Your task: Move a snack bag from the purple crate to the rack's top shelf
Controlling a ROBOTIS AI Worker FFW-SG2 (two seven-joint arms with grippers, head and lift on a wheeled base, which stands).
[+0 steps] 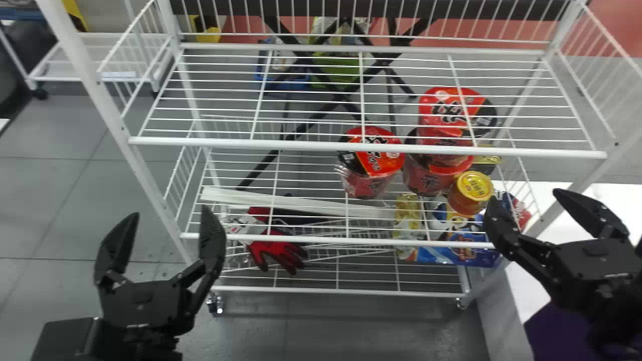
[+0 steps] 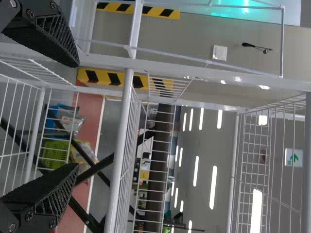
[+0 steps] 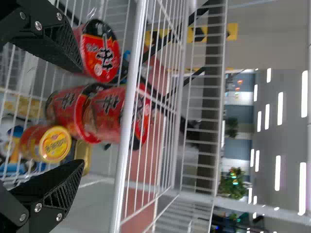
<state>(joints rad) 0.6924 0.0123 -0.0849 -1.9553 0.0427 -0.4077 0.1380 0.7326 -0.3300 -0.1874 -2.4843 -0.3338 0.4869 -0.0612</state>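
Crate, purple (image 1: pixel 549 333), sits nearest, by the near part of the white table (image 1: pixel 526 286); going by the task, the snack bag should be inside it. The right gripper (image 1: pixel 524 195) hangs beyond, off the rack's right front corner, its two fingers spread and pinching nothing. The left gripper (image 1: pixel 170 213) waits by the left front post, also spread with nothing between. Farther in, the yellow-lidded jar (image 1: pixel 474 186) stands near the right front corner of the shelf below the top one, with red noodle cups (image 1: pixel 371 163) behind and to its left. Above them runs the top shelf (image 1: pixel 351 146), the goal. Picking looks not yet done, so the whole job seems left: grasp the bag, lift it past the front edge, set it down, let go.
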